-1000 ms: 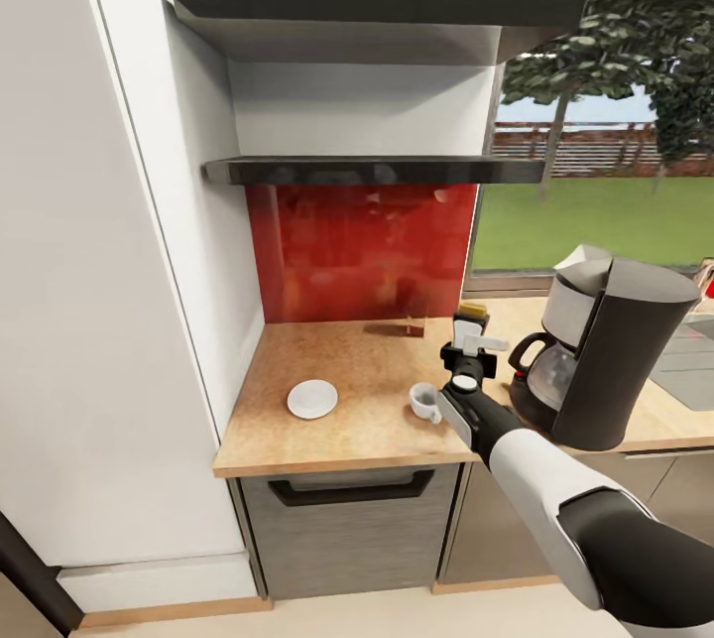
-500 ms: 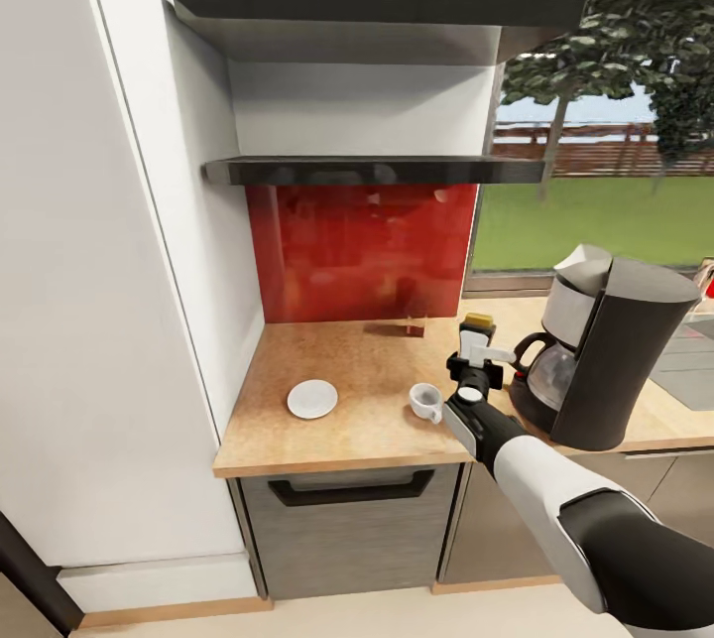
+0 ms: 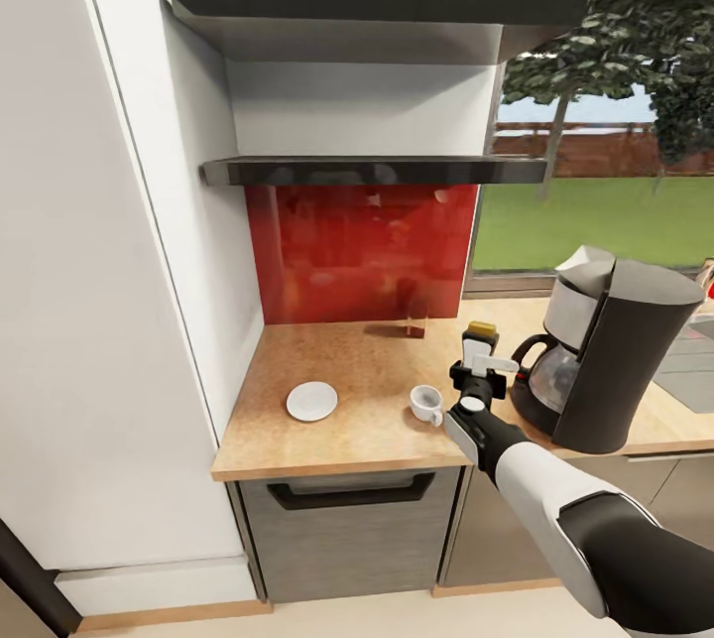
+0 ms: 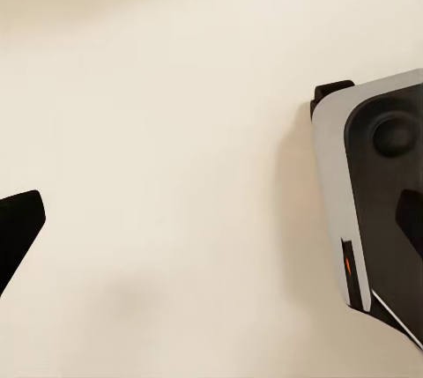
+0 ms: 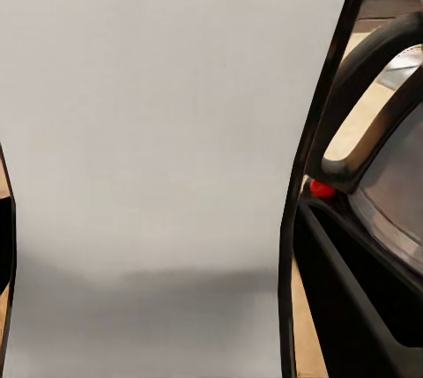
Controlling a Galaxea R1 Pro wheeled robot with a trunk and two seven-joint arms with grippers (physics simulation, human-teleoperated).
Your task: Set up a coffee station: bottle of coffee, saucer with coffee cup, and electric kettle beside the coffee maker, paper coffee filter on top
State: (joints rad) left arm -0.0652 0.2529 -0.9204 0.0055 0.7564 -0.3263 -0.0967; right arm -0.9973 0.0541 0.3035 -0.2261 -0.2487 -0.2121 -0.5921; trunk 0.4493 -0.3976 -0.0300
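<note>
The coffee maker [image 3: 625, 360] stands at the right of the countertop [image 3: 367, 440], its carafe handle [image 5: 361, 105] close beside my right gripper [image 3: 482, 362]. That gripper hangs low between the coffee cup [image 3: 426, 404] and the carafe. It is shut on a pale grey thing that looks like the bottle of coffee, with a yellowish end [image 3: 481, 329] past the fingers. The saucer [image 3: 312, 400] lies empty to the left of the cup. A small reddish thing stands by the red backsplash. My left gripper [image 4: 211, 237] shows two black fingertips, the left one over a bare pale surface. The electric kettle is out of view.
Two dark shelves [image 3: 377, 168] hang above the counter, over a red backsplash [image 3: 362, 251]. A tall white cabinet wall [image 3: 119, 271] bounds the counter on the left. A grey drawer [image 3: 347, 519] sits under the edge. A window lies behind the coffee maker.
My right gripper has dropped lower and a little to the right, toward the carafe, carrying the pale thing. The cup, saucer and coffee maker have stayed put. The view shifted slightly.
</note>
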